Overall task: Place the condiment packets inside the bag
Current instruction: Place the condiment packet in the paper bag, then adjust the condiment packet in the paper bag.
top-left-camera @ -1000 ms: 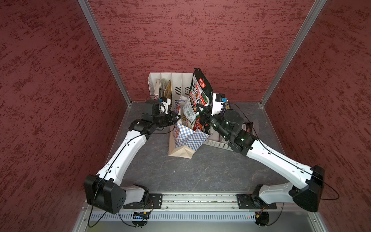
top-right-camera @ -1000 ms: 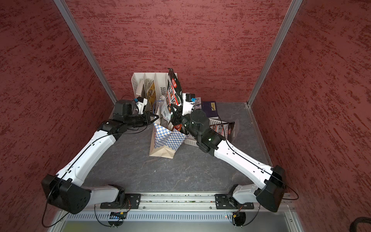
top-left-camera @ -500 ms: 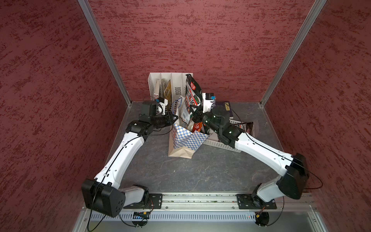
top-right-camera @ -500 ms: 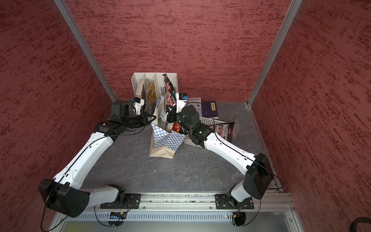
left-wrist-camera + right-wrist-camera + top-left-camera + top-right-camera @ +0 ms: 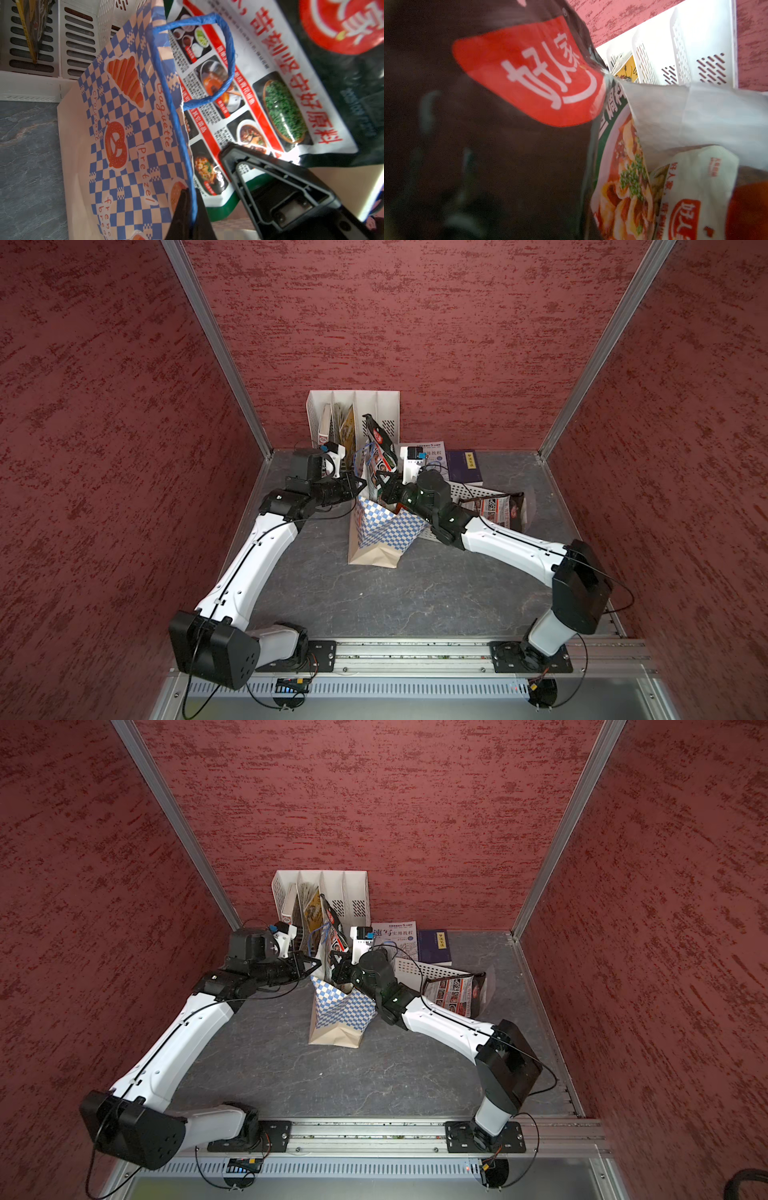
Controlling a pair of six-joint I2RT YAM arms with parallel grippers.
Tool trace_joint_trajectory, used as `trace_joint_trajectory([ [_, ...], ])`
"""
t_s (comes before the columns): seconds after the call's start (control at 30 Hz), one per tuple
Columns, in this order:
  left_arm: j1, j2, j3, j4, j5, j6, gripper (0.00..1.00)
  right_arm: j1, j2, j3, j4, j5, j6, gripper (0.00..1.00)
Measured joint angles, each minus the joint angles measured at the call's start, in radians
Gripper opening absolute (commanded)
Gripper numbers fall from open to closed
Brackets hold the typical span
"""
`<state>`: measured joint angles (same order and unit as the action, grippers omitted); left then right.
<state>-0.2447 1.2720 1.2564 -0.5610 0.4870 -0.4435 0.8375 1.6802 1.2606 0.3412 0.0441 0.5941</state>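
soft even light in both top views, sharp, faint shadows on the grey floor (image 5: 374, 597), left wrist view crisp, white glare on the black packet (image 5: 270, 93), right wrist view dim, that packet (image 5: 488, 155) blurred

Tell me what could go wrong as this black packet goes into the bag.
1. The black packet stands well above the rim of the bag; if the right gripper lets go now, it may topple out.
2. A blue handle loops across the packet and could snag it.
3. The left gripper pinches the blue handle; pushing down may crumple the bag.
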Motion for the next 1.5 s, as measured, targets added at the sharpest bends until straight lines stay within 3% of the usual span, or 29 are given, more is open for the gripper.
trace_joint_trajectory([
  [0.27,0.007,-0.009,-0.008,0.000,-0.003,0.007,0.00,0.010,-0.022,-0.020,-0.031,0.008,-0.036,0.53],
  [0.37,0.014,-0.014,-0.013,0.000,-0.008,0.008,0.00,0.010,-0.082,-0.016,-0.095,0.013,-0.093,0.64],
  [0.6,0.032,-0.052,-0.050,0.000,-0.039,0.011,0.00,0.000,-0.265,0.000,-0.313,0.085,-0.195,0.73],
  [0.77,0.060,-0.095,-0.103,0.005,-0.066,0.014,0.00,-0.021,-0.360,0.060,-0.506,0.195,-0.261,0.86],
  [0.9,0.090,-0.115,-0.147,0.019,-0.069,0.014,0.00,-0.029,-0.389,0.088,-0.632,0.257,-0.316,0.90],
  [1.03,0.108,-0.115,-0.171,0.024,-0.070,0.014,0.00,-0.032,-0.362,0.126,-0.752,0.237,-0.388,0.92],
  [1.17,0.127,-0.115,-0.176,0.031,-0.069,0.014,0.17,-0.032,-0.319,0.132,-0.823,0.165,-0.436,0.91],
  [1.33,0.167,-0.134,-0.185,0.011,-0.090,0.013,0.63,-0.033,-0.256,0.141,-0.860,0.071,-0.451,0.90],
  [1.5,0.227,-0.229,-0.194,-0.045,-0.151,0.016,0.83,-0.033,-0.159,0.208,-0.873,0.003,-0.446,0.83],
])
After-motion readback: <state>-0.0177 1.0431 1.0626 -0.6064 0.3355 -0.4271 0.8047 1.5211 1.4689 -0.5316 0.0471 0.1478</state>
